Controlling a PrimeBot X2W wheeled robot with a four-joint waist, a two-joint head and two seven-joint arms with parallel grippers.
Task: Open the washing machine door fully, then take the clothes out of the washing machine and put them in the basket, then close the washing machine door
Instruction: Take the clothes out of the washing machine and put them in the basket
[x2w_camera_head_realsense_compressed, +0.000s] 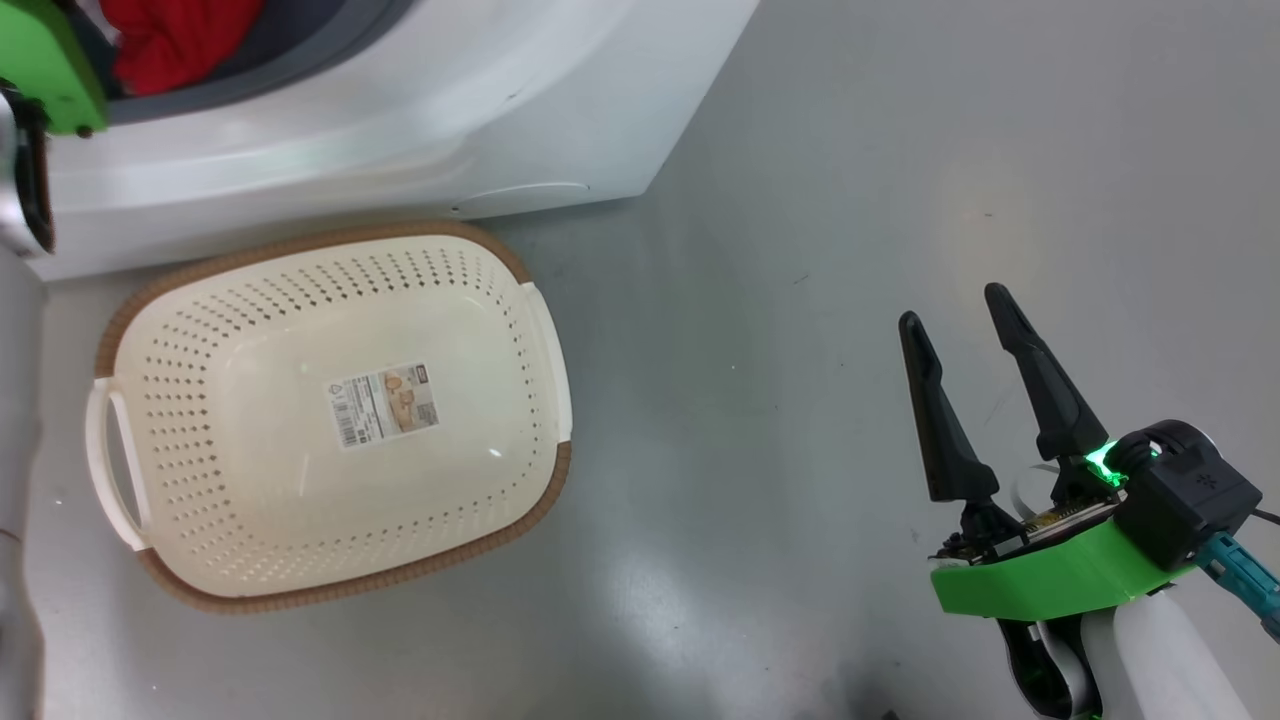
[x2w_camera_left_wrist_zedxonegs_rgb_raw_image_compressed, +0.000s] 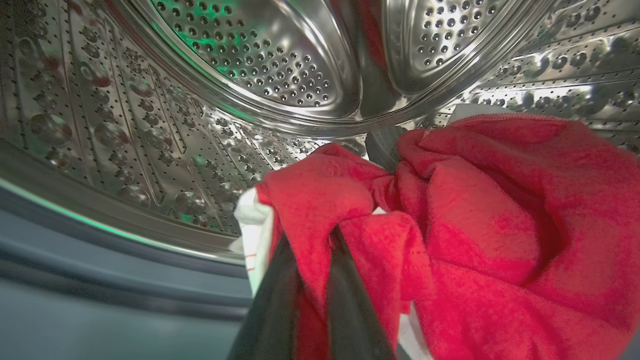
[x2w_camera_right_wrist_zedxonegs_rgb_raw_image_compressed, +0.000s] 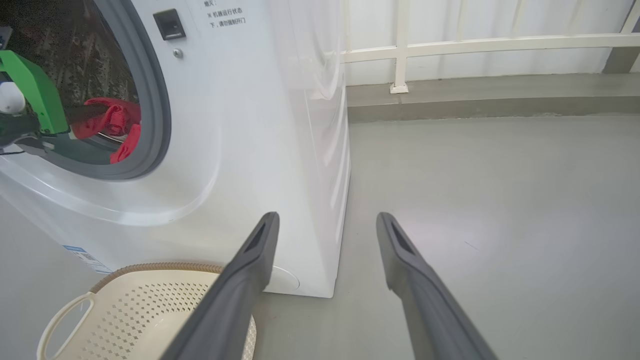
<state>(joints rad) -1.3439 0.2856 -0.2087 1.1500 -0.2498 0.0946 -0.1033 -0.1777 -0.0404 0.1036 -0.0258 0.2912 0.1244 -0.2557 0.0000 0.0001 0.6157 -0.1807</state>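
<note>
Left gripper (x2w_camera_left_wrist_zedxonegs_rgb_raw_image_compressed: 311, 235): we note its two dark fingers pressed near together, pinching a fold of the red clothes (x2w_camera_left_wrist_zedxonegs_rgb_raw_image_compressed: 475, 210); it reaches inside the drum (x2w_camera_left_wrist_zedxonegs_rgb_raw_image_compressed: 260, 60).
Right gripper (x2w_camera_head_realsense_compressed: 952, 306): fingers spread wide, nothing between them, hanging over bare floor (x2w_camera_head_realsense_compressed: 800, 200).
Clothes: one red heap with white trim, bunched around and to the right of the left gripper's fingers, lying on the drum wall. We cannot tell how many pieces.
Edges: the grey gasket (x2w_camera_left_wrist_zedxonegs_rgb_raw_image_compressed: 100, 280) runs below and left of the left gripper. The washing machine (x2w_camera_right_wrist_zedxonegs_rgb_raw_image_compressed: 250, 125) shows its front corner just ahead of the right gripper's left finger.
Open room: we see clear floor ahead and to the right of the right gripper, as far as a white railing (x2w_camera_right_wrist_zedxonegs_rgb_raw_image_compressed: 450, 47).
Basket (x2w_camera_head_realsense_compressed: 300, 245): well to the left of the right gripper, just in front of the machine, nothing in it but a paper label (x2w_camera_head_realsense_compressed: 385, 405).
Counts: we count two grippers, two fingers each; one basket with two handles (x2w_camera_head_realsense_compressed: 105, 470); one label; one machine.
</note>
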